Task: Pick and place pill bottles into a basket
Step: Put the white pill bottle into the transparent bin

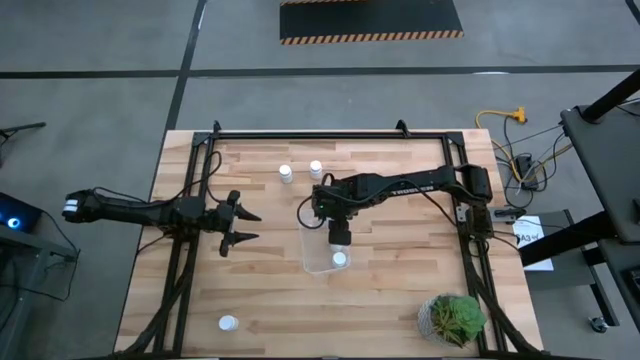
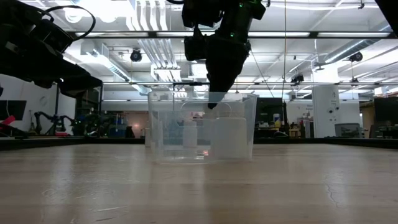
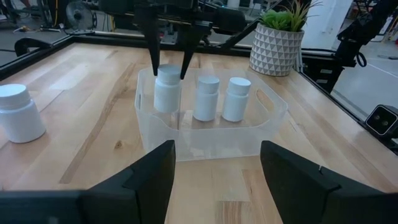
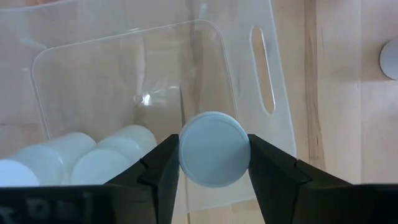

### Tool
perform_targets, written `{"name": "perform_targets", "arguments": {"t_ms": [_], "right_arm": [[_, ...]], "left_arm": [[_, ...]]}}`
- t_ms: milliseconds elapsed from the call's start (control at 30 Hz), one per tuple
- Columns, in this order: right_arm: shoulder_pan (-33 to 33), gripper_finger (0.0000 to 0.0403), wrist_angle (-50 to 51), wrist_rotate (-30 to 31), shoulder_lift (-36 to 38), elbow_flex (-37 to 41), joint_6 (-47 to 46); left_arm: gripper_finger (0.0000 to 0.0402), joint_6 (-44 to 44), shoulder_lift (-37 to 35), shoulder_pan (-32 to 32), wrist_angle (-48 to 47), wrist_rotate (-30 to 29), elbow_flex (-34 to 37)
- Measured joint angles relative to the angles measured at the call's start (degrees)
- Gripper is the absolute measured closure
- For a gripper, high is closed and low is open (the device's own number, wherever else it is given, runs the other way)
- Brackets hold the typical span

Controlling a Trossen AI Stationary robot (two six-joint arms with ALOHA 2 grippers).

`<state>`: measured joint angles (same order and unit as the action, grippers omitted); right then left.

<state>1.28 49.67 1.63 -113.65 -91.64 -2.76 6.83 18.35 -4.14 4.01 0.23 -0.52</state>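
The right gripper (image 3: 169, 59) hangs inside the clear basket (image 3: 273, 109), its two dark fingers (image 4: 158, 171) pinching the white cap of a pill bottle (image 4: 214, 149) held upright between them; in the left wrist view this bottle (image 3: 166, 89) sits at one end of the basket, in line with two more pill bottles (image 3: 207, 98) standing just beside it toward the far end. From straight above, the right gripper (image 1: 339, 236) covers the upper part of the basket (image 1: 312, 262), with one white cap (image 1: 340, 259) showing just below it. The left gripper (image 1: 240, 226) waits well apart from the basket on the wooden surface (image 1: 380, 310), its fingers spread wide and holding nothing. Two bottles (image 1: 286, 173) stand on the surface beyond the right gripper, near the black frame (image 1: 330, 134), and another bottle (image 1: 228, 323) stands alone close to the surface's near edge. A potted plant (image 1: 453, 320) sits at the surface's corner.
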Motion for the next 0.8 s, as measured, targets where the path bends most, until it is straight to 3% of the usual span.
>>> {"name": "perform_targets", "arguments": {"t_ms": [333,800], "right_arm": [[0.00,0.0210,-0.02,-0.44,0.00,0.00,0.00],[0.02,0.0209,1.26,-0.57,0.29,-1.53,-0.66]], "left_arm": [[0.0182,0.00,0.00,0.00,0.00,0.00,0.00],[0.0182,0.00,0.00,-0.01,0.00,0.02,0.00]]}}
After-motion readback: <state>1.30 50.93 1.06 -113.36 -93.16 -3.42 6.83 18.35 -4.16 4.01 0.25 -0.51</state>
